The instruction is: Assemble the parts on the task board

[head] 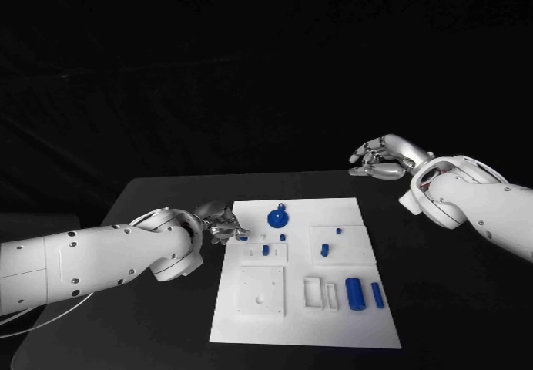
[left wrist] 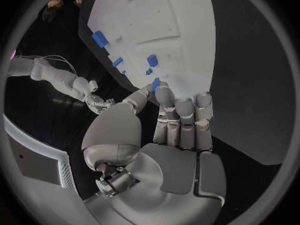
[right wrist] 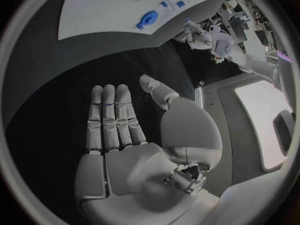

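The white task board lies mid-table. On it are a round blue part with a stem, a small oblong part, and two blue cylinders near its right edge. My left hand is at the board's left edge, low over it. A small blue part sits between its thumb tip and a fingertip, apparently pinched; the same part shows beside the fingers from above. My right hand is raised beyond the board's far right corner, fingers partly curled, holding nothing.
White raised blocks and slots take up the board's near half. The black table runs on right of the board, and its left edge is close to my left arm.
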You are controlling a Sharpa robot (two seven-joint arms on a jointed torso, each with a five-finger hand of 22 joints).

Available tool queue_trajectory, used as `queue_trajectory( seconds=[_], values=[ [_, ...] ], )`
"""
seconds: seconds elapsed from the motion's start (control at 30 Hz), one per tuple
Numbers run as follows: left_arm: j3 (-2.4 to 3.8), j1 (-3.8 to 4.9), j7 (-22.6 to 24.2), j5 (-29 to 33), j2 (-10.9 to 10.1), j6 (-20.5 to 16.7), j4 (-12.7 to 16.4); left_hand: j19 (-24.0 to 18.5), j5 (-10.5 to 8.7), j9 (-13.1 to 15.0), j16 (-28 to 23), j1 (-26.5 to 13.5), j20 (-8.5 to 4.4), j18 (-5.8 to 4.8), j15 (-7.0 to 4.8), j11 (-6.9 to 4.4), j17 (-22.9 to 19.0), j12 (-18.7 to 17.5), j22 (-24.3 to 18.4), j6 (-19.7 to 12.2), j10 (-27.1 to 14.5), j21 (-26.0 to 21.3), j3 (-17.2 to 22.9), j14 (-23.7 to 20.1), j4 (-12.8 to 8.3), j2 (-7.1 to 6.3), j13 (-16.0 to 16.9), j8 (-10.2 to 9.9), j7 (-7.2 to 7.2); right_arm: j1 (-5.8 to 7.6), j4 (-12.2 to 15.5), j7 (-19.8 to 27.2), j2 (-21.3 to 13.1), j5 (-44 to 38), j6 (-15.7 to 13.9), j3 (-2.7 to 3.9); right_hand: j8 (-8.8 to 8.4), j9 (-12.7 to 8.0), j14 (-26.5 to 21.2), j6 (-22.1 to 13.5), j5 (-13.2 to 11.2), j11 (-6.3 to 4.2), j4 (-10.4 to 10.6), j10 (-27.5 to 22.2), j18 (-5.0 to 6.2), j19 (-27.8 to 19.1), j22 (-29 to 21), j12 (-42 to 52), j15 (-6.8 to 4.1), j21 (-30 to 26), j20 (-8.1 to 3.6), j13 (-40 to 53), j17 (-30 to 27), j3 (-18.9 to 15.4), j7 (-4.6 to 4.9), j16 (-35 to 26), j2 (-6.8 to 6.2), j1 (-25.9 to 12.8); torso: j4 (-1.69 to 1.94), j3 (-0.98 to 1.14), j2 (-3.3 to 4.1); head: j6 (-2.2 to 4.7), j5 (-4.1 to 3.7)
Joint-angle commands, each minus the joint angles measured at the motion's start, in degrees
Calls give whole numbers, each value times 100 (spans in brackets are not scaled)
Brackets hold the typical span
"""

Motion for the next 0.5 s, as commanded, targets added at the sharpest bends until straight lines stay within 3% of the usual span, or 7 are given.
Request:
queue_trajectory(
  seconds=[0.03,0.23,0.5],
  values=[
    [-8,-7,-376,-330,20,-279,49,49,47,57,-35,23,-784,-35,-415,-209,-5,-26,-2,126,247,28,283,444,-251,-61,-3,-29,-77,33,-259,186,102,505,-195,34,-15,22,-212,-79,50,60,2,-139,-129,-242,-148,-443,135,-294,109,-464,-464,0,114,-250,-67,50,13,-4,1,-42,27],
    [-26,-36,-405,-396,77,-405,56,67,106,58,-36,18,-788,-31,-419,-216,-2,-24,0,163,258,32,280,465,-250,-78,1,-38,-85,74,-674,230,264,837,-222,70,8,48,-639,-212,155,321,15,-386,-211,-742,-415,-1392,439,-889,279,-1440,-1447,17,186,-829,-83,70,6,1,10,-85,48],
    [-55,-118,-460,-520,204,-513,-3,82,167,56,-35,14,-791,-28,-424,-222,3,-18,3,194,267,37,280,483,-250,-97,7,-52,-92,89,-878,236,350,949,-189,72,30,36,-759,-278,251,445,7,-265,-231,-929,-532,-2079,584,-1273,373,-2256,-2197,-72,208,-1148,-51,93,-2,-2,12,-139,47]
  ],
)
